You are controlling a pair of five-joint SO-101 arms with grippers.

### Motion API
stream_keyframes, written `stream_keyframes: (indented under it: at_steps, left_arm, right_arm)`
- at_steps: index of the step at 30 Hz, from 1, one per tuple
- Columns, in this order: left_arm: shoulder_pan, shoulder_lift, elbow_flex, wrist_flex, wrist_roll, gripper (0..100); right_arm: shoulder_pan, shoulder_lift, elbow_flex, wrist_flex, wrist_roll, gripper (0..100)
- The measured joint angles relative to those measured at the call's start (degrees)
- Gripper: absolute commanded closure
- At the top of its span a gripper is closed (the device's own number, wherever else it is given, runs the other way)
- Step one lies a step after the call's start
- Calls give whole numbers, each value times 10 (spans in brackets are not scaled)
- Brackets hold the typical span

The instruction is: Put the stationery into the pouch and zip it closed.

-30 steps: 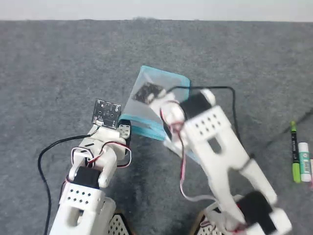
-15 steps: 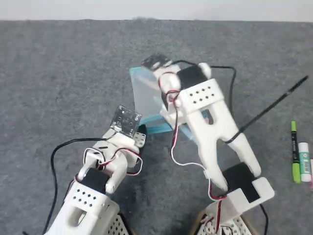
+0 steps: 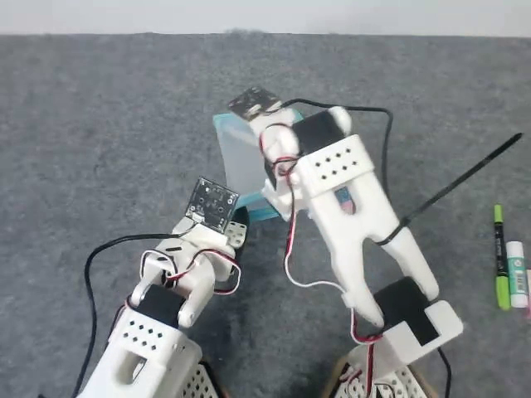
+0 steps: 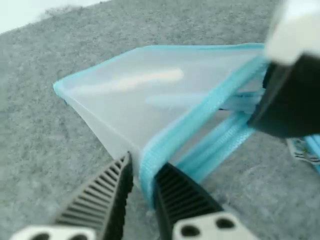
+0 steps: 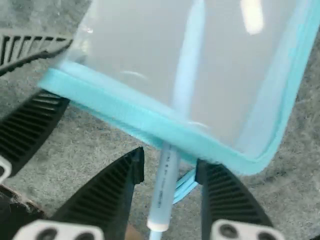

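Left gripper (image 4: 144, 169): pinched tight on a corner of the pouch's (image 3: 235, 153) blue zip edge.
Right gripper (image 5: 170, 162): my jaws stand apart on either side of a pale blue pen (image 5: 163, 192) poking from the pouch mouth.
Pouch: mid-table, tipped up between my arms.
In the way: from above, my right arm covers much of it.
Off to the right: green marker (image 3: 500, 259) beside a white glue stick (image 3: 519, 274), well apart from the pouch.
Wrist views: they show both grips and the pen.
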Motion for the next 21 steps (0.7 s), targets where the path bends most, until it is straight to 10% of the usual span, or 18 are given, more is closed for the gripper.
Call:
stream_keyframes:
  at_steps: [21]
  left_arm:
    - [-60, 0, -3, 6, 25, 987]
  right_arm:
    - [53, -222, 156, -25, 33, 818]
